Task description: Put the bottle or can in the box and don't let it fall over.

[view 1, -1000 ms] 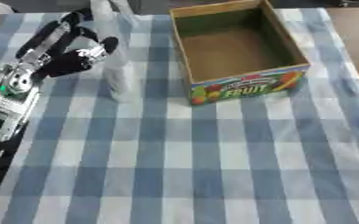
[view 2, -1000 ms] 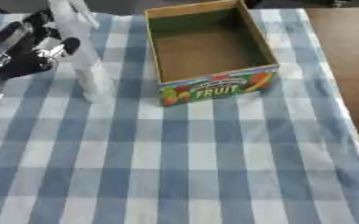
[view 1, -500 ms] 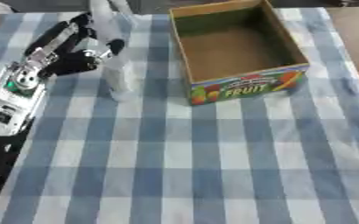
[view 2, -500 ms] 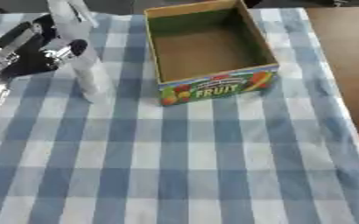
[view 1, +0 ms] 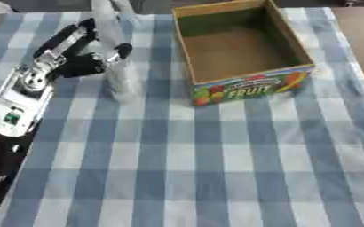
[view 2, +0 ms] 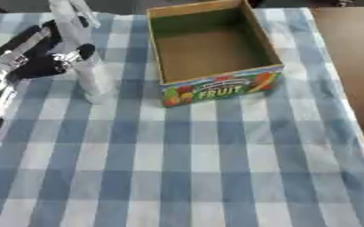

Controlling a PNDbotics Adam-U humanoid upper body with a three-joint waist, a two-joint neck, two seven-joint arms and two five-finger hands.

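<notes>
The bottle (view 1: 116, 66), clear and tall, stands upright on the checked cloth (view 1: 216, 159) covering the bench, left of the box (view 1: 243, 53) and apart from it. Its top reaches toward the far edge of the cloth; its base rests on a blue-and-white square level with the box's front wall.

The left robot hand (view 1: 80, 60) is at the bottle's left side, at about mid-height. Its fingers (view 1: 65, 40) stretch out toward the far edge, spread rather than curled, and its thumb (view 1: 121, 49) lies against the bottle. Whether the fingers actually touch the bottle cannot be told. The silver and black forearm runs down to the lower left corner.

The box is open-topped cardboard, its brown inside bare, with a printed front showing fruit and the word "FRUIT". It sits slightly askew on the cloth, near the far right part. Bare brown bench (view 2: 348, 53) shows past the cloth's right edge.
</notes>
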